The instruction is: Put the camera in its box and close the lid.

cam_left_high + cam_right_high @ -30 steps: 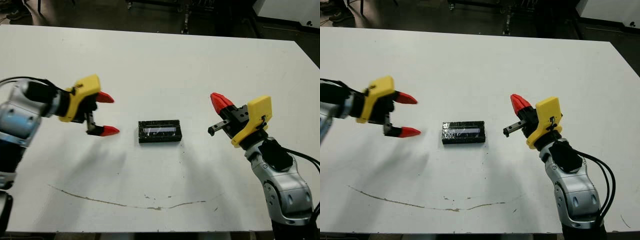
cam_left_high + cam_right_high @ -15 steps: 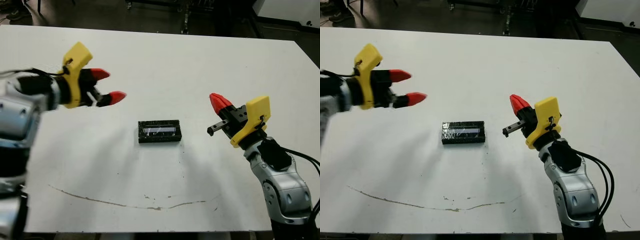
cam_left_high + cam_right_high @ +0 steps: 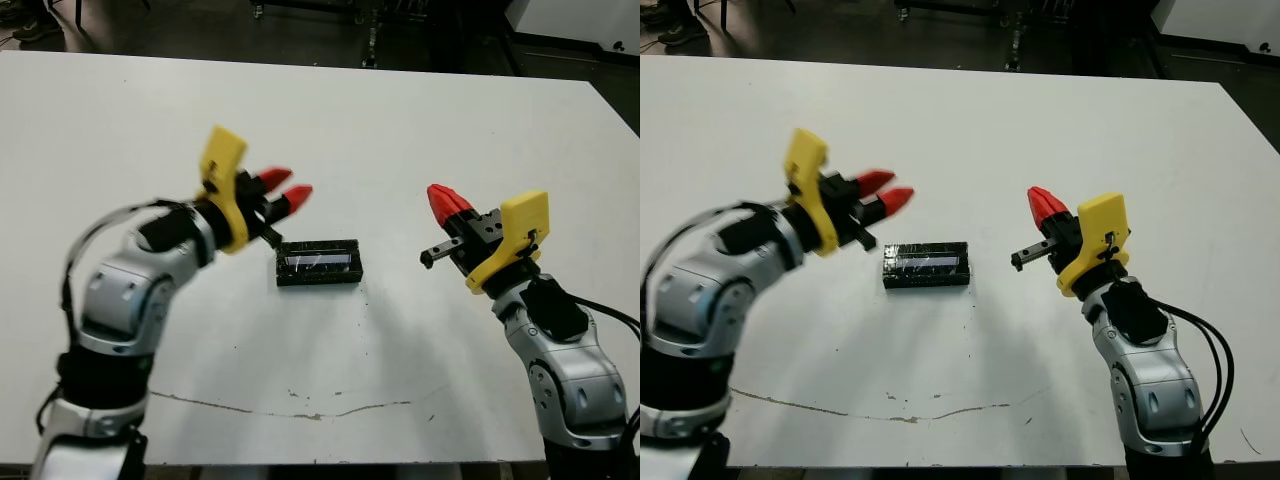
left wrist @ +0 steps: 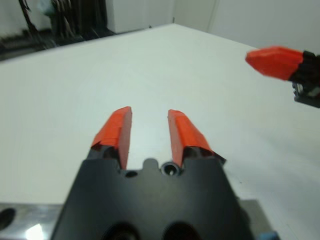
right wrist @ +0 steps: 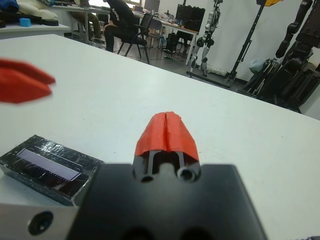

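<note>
A small black box [image 3: 290, 277] lies at the middle of the white table. The lid [image 3: 320, 262], with its silvery reflective face up, rests flat on top of it; the same face shows in the right wrist view [image 5: 47, 164]. The camera is hidden. My left gripper [image 3: 288, 186] hovers just left of and behind the box, open by a narrow gap with nothing between its fingers [image 4: 116, 130]. My right gripper [image 3: 441, 197] stays shut and empty about a hand's width right of the box. Its fingertips [image 5: 166, 120] point to the back left, past the box.
A thin brownish streak [image 3: 250, 405] runs across the table near the front edge. The table's far edge [image 3: 320, 66] borders dark floor. In the right wrist view, a person [image 5: 120, 20] sits on a chair beyond the table, with robot stands [image 5: 295, 45] further off.
My left arm swung in from the far left to just beside the box, and its fingers closed to a narrow gap. The right arm barely moved. The box stayed put.
</note>
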`<control>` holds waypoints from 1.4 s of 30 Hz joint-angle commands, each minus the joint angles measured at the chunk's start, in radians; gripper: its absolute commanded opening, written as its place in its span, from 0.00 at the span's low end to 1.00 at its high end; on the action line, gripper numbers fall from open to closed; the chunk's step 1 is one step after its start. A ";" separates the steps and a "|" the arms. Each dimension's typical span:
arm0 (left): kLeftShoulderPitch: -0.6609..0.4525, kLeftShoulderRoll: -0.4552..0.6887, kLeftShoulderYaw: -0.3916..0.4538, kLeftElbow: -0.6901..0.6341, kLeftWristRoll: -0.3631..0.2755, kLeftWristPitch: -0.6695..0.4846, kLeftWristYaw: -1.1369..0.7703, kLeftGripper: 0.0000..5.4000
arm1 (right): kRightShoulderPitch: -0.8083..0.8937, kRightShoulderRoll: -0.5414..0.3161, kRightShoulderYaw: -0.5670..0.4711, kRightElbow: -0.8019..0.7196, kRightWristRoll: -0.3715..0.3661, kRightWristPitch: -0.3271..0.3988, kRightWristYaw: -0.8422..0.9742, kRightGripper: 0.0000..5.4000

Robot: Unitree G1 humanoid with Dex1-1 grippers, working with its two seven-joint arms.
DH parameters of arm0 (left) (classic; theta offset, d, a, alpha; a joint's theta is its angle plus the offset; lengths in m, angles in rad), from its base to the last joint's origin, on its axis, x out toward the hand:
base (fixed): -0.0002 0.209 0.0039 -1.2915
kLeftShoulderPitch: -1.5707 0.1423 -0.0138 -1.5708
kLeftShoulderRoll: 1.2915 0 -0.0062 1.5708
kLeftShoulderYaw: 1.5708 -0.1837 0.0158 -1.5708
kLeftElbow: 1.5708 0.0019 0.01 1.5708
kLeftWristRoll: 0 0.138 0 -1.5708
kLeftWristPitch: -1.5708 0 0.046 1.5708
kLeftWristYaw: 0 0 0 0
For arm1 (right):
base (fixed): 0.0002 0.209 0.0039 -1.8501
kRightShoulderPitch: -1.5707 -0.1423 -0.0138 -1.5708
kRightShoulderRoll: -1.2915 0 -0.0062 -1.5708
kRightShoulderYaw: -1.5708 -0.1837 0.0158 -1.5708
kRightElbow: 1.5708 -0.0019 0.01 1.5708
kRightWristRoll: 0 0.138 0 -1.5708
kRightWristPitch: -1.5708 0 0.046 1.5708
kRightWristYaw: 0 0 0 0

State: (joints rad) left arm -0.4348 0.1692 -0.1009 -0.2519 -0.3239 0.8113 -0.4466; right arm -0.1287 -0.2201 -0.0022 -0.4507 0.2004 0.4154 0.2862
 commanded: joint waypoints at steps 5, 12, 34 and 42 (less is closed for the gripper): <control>0.070 -0.014 -0.070 0.075 0.023 -0.055 0.007 0.07 | 0.019 0.000 -0.009 -0.007 0.015 0.009 -0.006 0.00; 0.101 -0.018 -0.113 0.104 0.040 -0.068 0.021 0.00 | 0.020 -0.002 -0.003 -0.010 0.012 0.008 -0.007 0.00; 0.130 -0.016 -0.198 0.202 0.079 0.005 0.050 0.00 | 0.024 -0.005 0.001 -0.011 0.021 0.005 -0.004 0.00; 0.162 0.005 -0.080 0.010 0.011 0.026 0.067 0.00 | 0.024 0.000 -0.004 -0.018 0.029 0.011 -0.009 0.00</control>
State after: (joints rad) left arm -0.3080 0.1547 -0.2094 -0.2168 -0.3059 0.8054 -0.3912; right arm -0.1115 -0.2196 0.0000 -0.4617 0.2227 0.4155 0.2846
